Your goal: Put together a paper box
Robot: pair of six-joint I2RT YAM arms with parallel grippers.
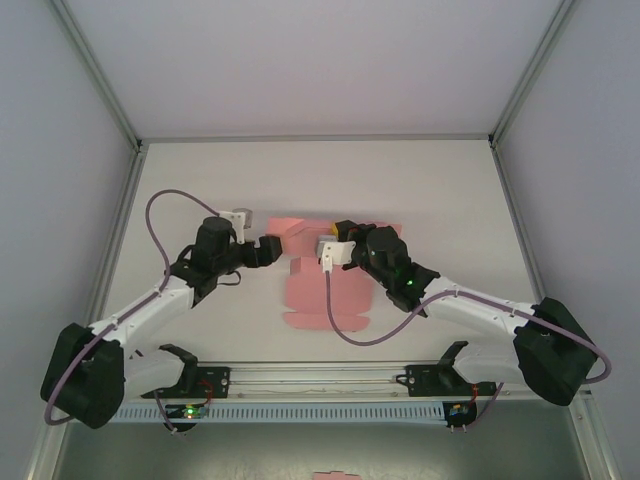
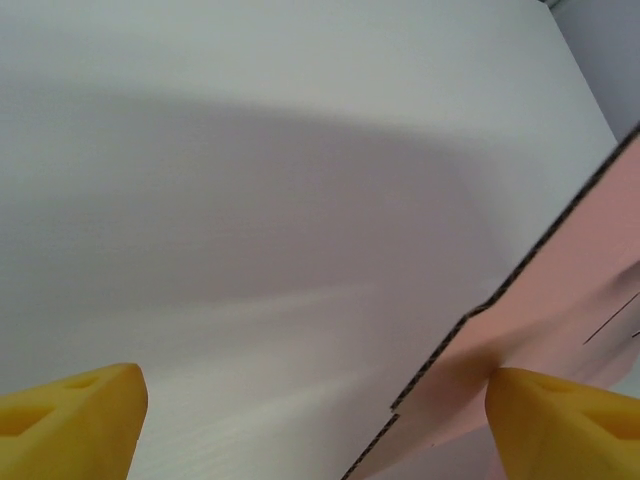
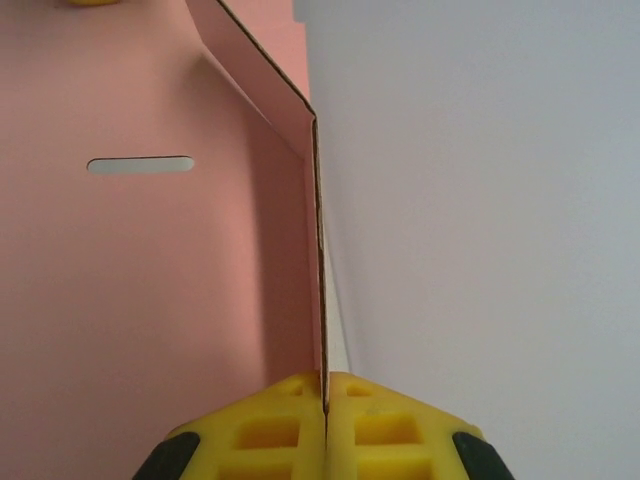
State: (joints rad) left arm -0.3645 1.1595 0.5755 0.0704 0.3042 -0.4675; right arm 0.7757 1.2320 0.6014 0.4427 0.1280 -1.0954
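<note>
The paper box [image 1: 310,295] is a flat pink die-cut sheet lying mid-table, with one flap folded upright. My right gripper [image 1: 340,231] is at the middle of the sheet's far part. In the right wrist view this gripper [image 3: 325,400] is shut on the thin edge of the upright flap, and the pink sheet [image 3: 150,300] with a narrow slot [image 3: 140,165] spreads to the left. My left gripper [image 1: 280,245] is at the sheet's far left corner. Its yellow fingers [image 2: 70,420] stand wide open, and the pink sheet [image 2: 570,290] reaches the right finger.
White walls enclose the table [image 1: 450,200] on three sides. A metal rail [image 1: 320,375] runs along the near edge between the arm bases. The right arm's purple cable [image 1: 345,335] loops over the sheet's near part. A tiny pink fragment [image 1: 335,475] lies below the rail.
</note>
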